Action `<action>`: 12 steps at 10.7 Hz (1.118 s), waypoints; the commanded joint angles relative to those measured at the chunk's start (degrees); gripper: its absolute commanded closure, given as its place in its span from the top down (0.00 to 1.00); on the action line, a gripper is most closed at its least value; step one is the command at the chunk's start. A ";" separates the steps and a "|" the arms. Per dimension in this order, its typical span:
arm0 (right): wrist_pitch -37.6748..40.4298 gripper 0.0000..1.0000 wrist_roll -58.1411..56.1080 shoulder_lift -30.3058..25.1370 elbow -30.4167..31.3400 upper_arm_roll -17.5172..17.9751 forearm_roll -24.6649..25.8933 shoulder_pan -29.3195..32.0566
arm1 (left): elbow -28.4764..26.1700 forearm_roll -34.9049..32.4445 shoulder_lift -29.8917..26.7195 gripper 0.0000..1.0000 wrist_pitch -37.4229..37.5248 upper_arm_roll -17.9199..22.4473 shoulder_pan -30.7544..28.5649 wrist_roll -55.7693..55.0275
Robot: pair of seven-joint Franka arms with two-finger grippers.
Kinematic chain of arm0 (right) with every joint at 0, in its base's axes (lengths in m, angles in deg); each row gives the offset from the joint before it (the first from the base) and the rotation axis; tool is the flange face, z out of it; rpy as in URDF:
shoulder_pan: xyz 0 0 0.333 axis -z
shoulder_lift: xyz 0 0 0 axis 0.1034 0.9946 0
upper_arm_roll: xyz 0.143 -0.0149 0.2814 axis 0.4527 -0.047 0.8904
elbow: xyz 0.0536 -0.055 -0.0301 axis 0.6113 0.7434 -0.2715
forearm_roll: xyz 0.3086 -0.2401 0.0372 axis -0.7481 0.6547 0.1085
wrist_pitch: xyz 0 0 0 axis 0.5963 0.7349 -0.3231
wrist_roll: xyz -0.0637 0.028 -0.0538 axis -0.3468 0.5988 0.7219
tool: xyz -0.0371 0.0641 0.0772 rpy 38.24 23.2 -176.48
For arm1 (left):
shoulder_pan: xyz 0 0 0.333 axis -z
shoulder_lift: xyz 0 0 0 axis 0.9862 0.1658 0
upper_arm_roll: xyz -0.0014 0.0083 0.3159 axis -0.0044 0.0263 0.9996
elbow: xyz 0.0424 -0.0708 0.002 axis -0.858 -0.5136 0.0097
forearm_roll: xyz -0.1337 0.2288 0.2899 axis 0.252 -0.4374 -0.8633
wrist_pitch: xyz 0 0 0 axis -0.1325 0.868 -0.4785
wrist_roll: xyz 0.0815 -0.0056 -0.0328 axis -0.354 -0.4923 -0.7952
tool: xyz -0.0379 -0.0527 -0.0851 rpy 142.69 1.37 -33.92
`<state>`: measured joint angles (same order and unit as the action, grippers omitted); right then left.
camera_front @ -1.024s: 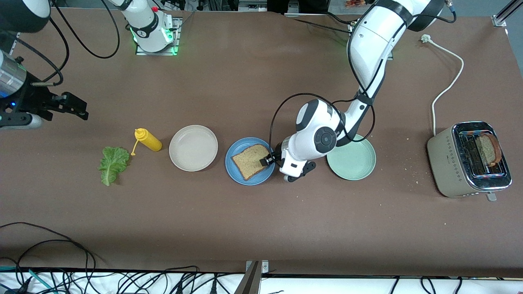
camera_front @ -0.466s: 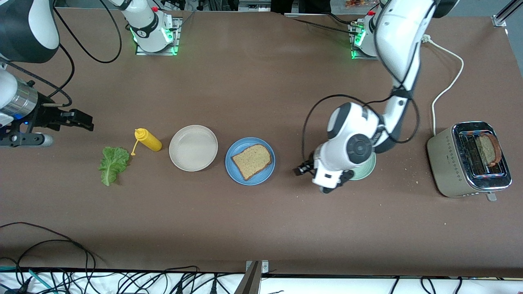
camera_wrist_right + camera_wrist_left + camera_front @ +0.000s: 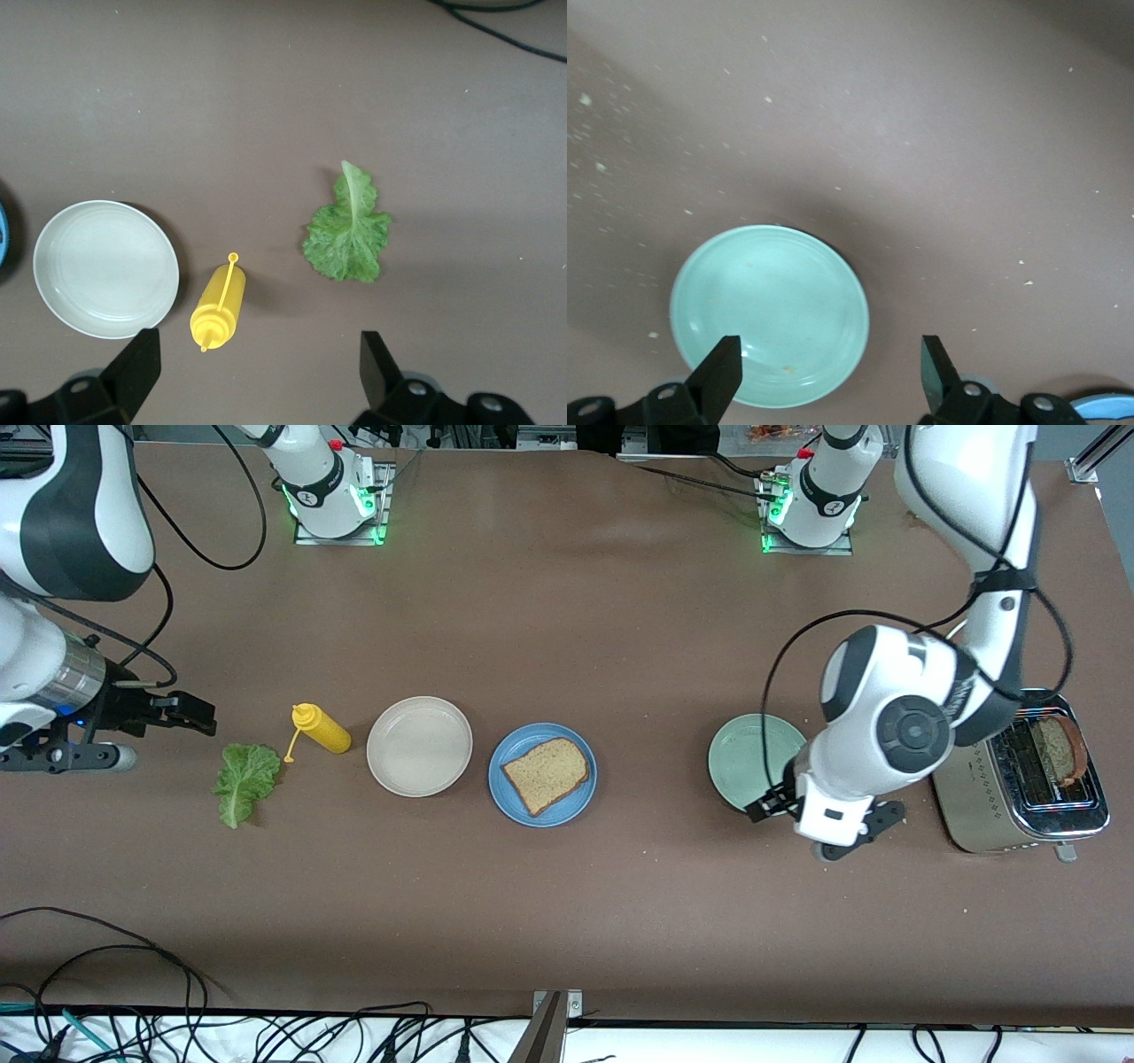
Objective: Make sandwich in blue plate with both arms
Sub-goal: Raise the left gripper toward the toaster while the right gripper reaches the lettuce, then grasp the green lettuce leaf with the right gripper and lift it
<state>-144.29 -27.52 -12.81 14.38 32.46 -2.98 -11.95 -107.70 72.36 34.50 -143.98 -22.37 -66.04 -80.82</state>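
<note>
The blue plate [image 3: 571, 802] lies mid-table with one brown bread slice [image 3: 545, 774] flat on it. A second bread slice [image 3: 1060, 747] stands in the toaster [image 3: 983, 779]. The green lettuce leaf [image 3: 244, 781] lies on the table toward the right arm's end; it also shows in the right wrist view [image 3: 348, 235]. My left gripper [image 3: 767, 806] is open and empty over the edge of the pale green plate [image 3: 749, 757], as the left wrist view [image 3: 831, 376] shows. My right gripper [image 3: 197, 716] is open and empty, over the table beside the lettuce and the yellow bottle [image 3: 219, 305].
A beige plate [image 3: 419, 745] lies between the yellow squeeze bottle [image 3: 321, 728] and the blue plate. The toaster's white cord [image 3: 970, 602] runs toward the left arm's base. Crumbs are scattered around the pale green plate [image 3: 769, 314]. Cables hang at the table's front edge.
My left gripper has drawn away from the bread slice on the blue plate to the pale green plate near the toaster. My right gripper has moved closer to the lettuce.
</note>
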 commanded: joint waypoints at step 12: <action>-22.86 1.00 -18.84 19.92 1.81 -0.32 -0.58 5.66 | -0.73 -1.78 -15.83 1.00 14.29 0.04 -13.62 32.95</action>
<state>-165.94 -43.16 7.05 14.89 31.91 -2.98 -8.20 -107.37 72.03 20.43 -130.28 -22.09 -79.06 -49.74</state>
